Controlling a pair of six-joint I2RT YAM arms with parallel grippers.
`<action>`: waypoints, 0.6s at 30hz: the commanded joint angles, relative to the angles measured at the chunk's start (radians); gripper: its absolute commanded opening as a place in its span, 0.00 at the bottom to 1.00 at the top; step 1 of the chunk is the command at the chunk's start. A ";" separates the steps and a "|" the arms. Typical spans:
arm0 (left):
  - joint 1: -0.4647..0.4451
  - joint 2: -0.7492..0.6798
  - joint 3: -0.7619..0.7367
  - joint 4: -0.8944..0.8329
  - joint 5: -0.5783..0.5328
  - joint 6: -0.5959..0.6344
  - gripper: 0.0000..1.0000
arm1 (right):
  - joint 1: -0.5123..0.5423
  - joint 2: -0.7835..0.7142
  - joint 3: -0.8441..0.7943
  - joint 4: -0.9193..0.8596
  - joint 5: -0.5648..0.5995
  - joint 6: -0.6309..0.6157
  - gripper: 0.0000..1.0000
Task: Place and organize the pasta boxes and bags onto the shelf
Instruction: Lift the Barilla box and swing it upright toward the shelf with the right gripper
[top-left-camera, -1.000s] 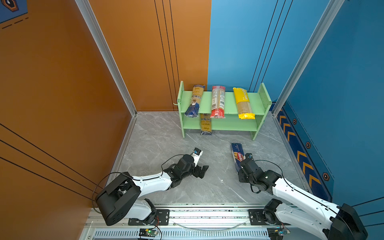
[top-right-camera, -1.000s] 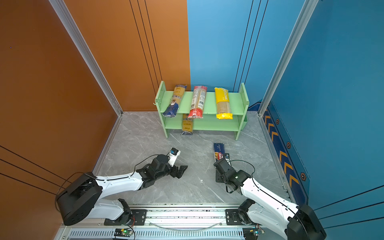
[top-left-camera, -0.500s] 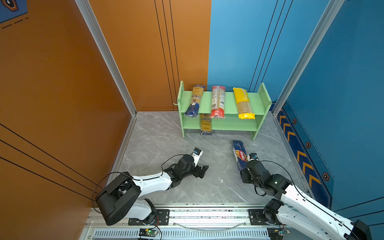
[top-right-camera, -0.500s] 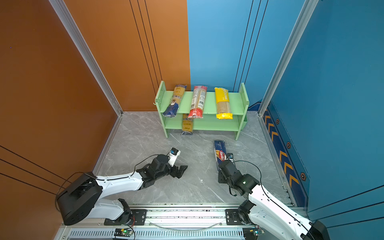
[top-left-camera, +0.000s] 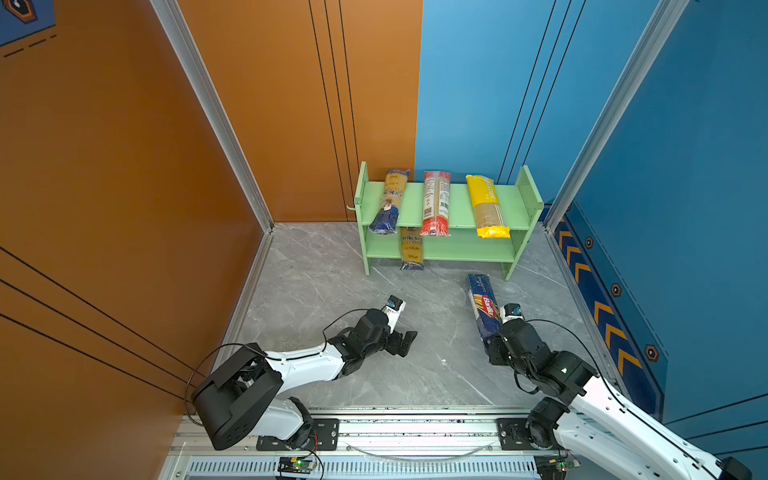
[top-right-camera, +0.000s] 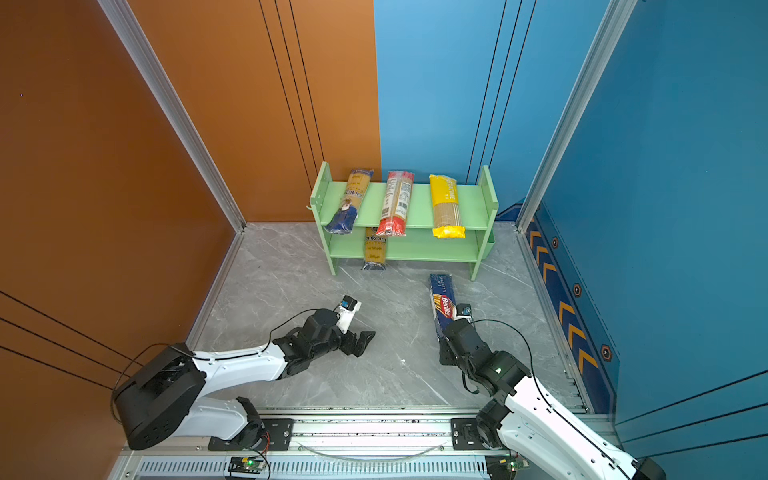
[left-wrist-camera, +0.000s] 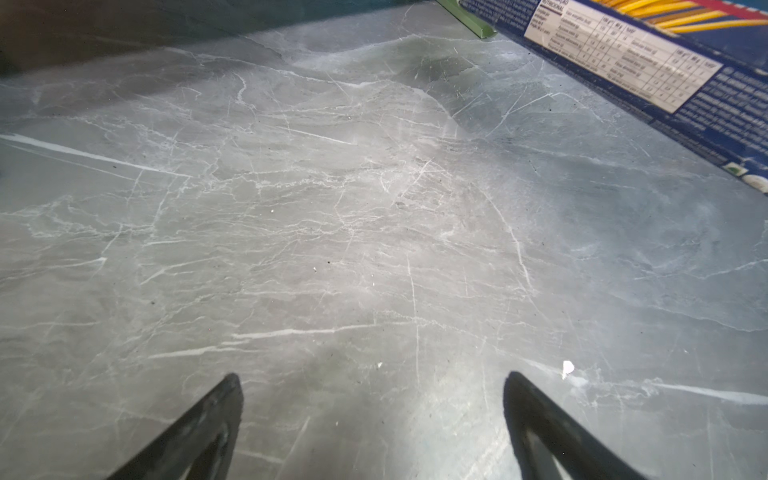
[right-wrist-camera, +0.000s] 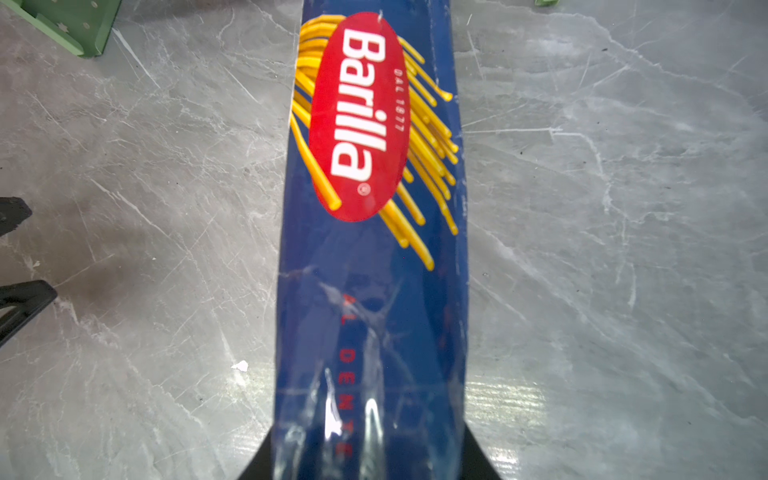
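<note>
My right fingers (right-wrist-camera: 478, 459) are clamped on the near end of the Barilla pack (top-left-camera: 482, 305), which juts ahead of them, long axis aimed at the shelf (top-left-camera: 469, 249), far end just short of the lower tier's bare right half. The right arm (top-left-camera: 552, 370) reaches low and forward. My left fingers (left-wrist-camera: 199, 432) gape empty over the surface (top-left-camera: 436, 353), farther off.

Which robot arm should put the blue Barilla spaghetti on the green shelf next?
Right. The right hand is closed on the near end of the blue Barilla pack, which points toward the green shelf. The left hand is open and empty, off to the side.
</note>
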 joint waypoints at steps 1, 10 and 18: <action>0.009 0.007 0.005 0.010 -0.022 -0.014 0.98 | 0.011 -0.020 0.091 0.077 0.078 -0.038 0.00; 0.009 0.011 0.009 0.009 -0.019 -0.013 0.98 | 0.031 -0.023 0.138 0.073 0.101 -0.057 0.00; 0.009 0.017 0.015 0.009 -0.015 -0.013 0.98 | 0.032 0.000 0.162 0.122 0.131 -0.084 0.00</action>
